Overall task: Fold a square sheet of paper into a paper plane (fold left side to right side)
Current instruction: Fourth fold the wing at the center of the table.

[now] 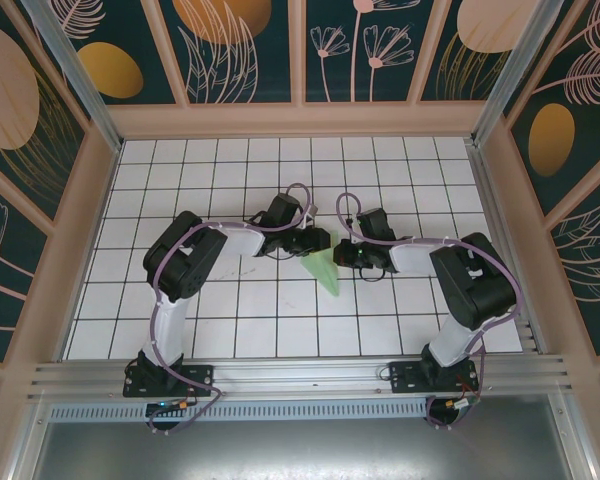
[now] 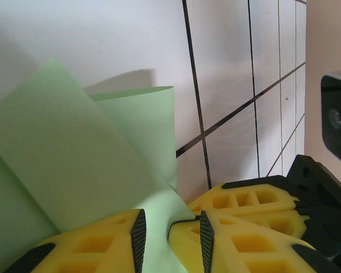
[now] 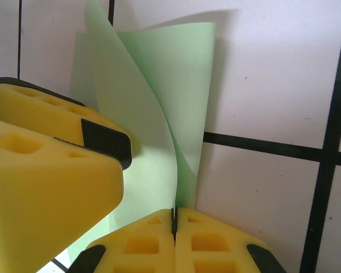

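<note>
White gridded tabletop [image 1: 230, 310] is hosting a mid-fold step: the right gripper [image 3: 174, 215] is clamping its closed jaws on the curled mint-green sheet of paper [image 3: 176, 85], while the left gripper [image 2: 170, 227] is straddling it, jaws partly open, likely needing to close and carry the flap rightward.

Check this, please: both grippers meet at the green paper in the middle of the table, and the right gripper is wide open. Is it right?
Not quite. The right gripper is not open: its fingers are pressed together on an edge of the green paper. The right wrist view shows it. The rest of the statement is correct.
</note>
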### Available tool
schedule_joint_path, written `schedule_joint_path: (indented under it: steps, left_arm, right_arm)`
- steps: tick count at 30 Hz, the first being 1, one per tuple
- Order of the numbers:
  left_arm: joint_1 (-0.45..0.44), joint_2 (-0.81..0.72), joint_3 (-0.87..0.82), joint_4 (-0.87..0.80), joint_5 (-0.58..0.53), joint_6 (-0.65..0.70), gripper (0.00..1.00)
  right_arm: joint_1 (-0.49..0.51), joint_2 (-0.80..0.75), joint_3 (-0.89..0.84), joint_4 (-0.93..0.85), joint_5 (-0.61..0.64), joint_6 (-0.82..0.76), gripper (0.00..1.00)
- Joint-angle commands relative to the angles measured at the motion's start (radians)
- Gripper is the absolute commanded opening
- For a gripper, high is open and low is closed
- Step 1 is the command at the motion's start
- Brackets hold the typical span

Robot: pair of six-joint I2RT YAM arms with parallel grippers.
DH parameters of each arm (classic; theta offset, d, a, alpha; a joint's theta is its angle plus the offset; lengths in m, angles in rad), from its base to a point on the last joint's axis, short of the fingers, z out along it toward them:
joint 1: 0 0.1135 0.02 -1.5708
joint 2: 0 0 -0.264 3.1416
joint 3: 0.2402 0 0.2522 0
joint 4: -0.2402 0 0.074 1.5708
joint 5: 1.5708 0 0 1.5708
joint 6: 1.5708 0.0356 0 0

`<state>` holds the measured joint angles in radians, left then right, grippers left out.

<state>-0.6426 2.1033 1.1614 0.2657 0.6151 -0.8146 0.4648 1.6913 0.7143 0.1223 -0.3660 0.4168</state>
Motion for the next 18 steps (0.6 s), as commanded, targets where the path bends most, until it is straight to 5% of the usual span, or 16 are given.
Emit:
schedule_joint_path:
  steps: [1,12,18]
  left_arm:
    - [0.001,0.03,-0.04,-0.056,-0.051,0.026,0.35]
    - [0.0,0.037,-0.108,-0.03,-0.088,0.012,0.35]
    - [0.001,0.041,-0.103,-0.025,-0.085,0.009,0.35]
  right_arm:
    - [0.013,0.041,0.001,-0.094,0.035,-0.026,0.08]
    - [-0.021,-0.137,0.062,-0.174,0.085,-0.049,0.38]
    - [0.007,-0.3,0.008,-0.21,-0.009,-0.005,0.41]
